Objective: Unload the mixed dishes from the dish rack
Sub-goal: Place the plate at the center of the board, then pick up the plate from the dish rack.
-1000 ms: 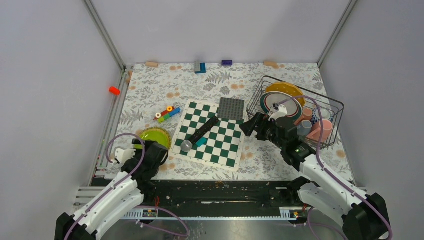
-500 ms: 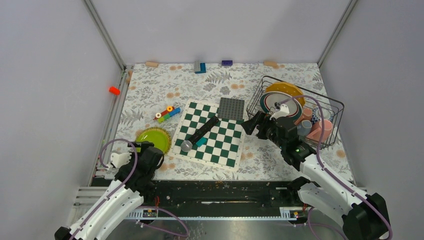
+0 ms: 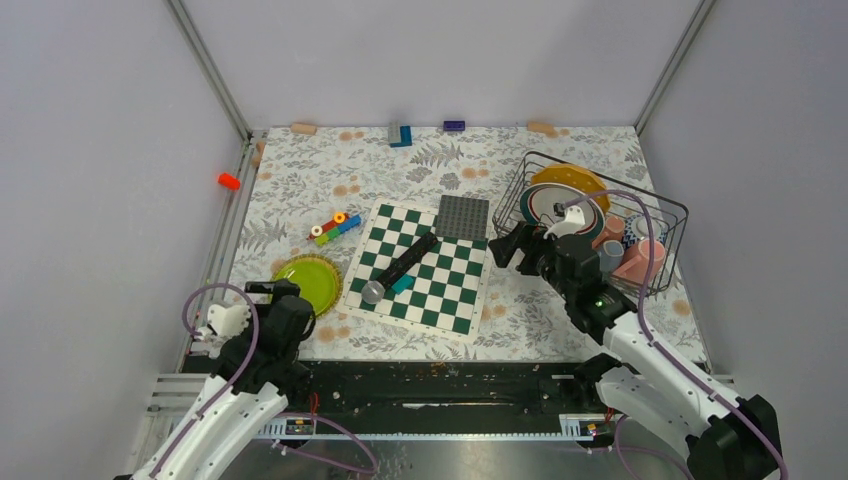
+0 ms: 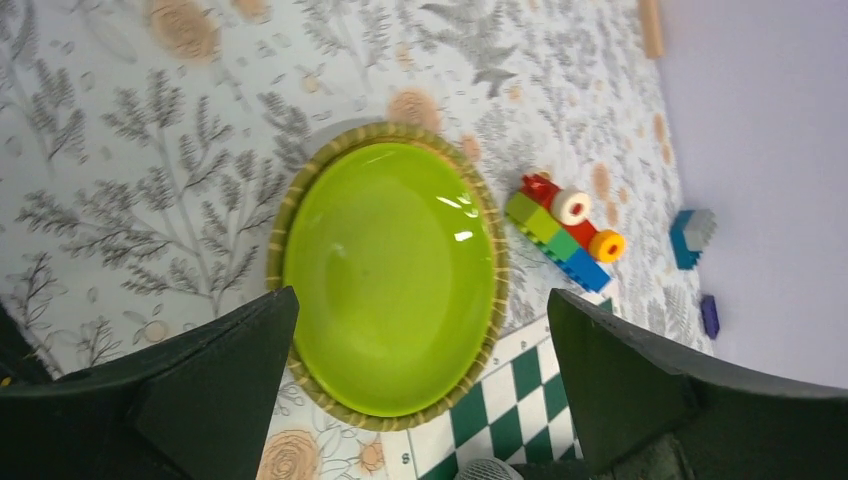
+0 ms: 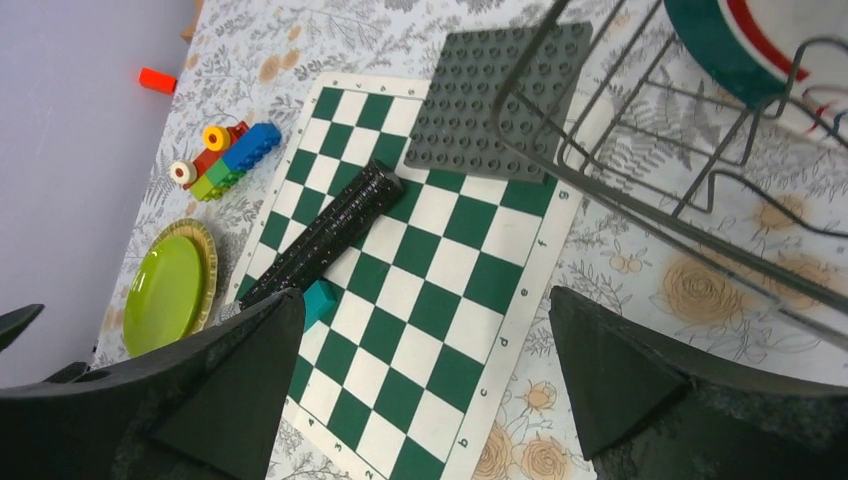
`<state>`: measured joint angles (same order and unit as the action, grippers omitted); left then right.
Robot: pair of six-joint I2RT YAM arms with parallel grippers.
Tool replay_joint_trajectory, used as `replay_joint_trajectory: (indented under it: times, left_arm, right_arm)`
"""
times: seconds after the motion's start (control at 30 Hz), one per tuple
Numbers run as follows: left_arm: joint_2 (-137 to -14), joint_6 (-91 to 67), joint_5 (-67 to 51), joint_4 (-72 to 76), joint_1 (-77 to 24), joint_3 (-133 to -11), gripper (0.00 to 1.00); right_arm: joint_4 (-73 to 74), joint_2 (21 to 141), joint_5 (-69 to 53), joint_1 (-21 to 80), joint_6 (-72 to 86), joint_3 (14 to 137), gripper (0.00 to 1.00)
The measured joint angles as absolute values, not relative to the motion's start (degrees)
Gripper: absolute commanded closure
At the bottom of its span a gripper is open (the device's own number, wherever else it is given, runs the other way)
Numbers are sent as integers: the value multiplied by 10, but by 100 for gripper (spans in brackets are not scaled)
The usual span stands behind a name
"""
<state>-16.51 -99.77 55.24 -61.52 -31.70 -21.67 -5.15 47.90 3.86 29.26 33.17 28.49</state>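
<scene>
Left gripper [image 4: 420,295] has backed off (fingers spread, empty), green plate [image 4: 390,280] just ahead; right gripper [image 5: 425,295], likewise spread and empty, has the dish rack [image 3: 512,195] ahead-right.

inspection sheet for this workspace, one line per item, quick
surface: floral-print table cover, no spills seen
job's things: black wire dish rack at far right holds a yellow-orange plate, a white dish with teal-and-red rim and pink mugs; lime-green plate lies outside it on the cover
clutter: green-and-white chessboard bearing a black stick with silver head; dark grey studded plate; coloured toy blocks
grippers: left gripper open above the lime-green plate; right gripper open, empty, beside the rack
cables: purple cables loop from both wrists, one arching over the rack
surroundings: plain grey walls, metal frame rails along the sides, an orange-red object at the left one
</scene>
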Motion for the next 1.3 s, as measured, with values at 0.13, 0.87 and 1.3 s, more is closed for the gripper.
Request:
replay_joint_trajectory:
  times: [0.13,0.87,1.3]
  left_arm:
    - [-137,-869,545,-553,-316,-239,1]
    - [-412,-321,6,-105,-316,-273,1]
    - [-502,-280,-43,-67,-316,-297,1]
  right_arm:
    - [-54,470,41,293,289,303,0]
    - [200,632,9,286,-368,751,0]
    - [514,712,-71,114,-664,789,6]
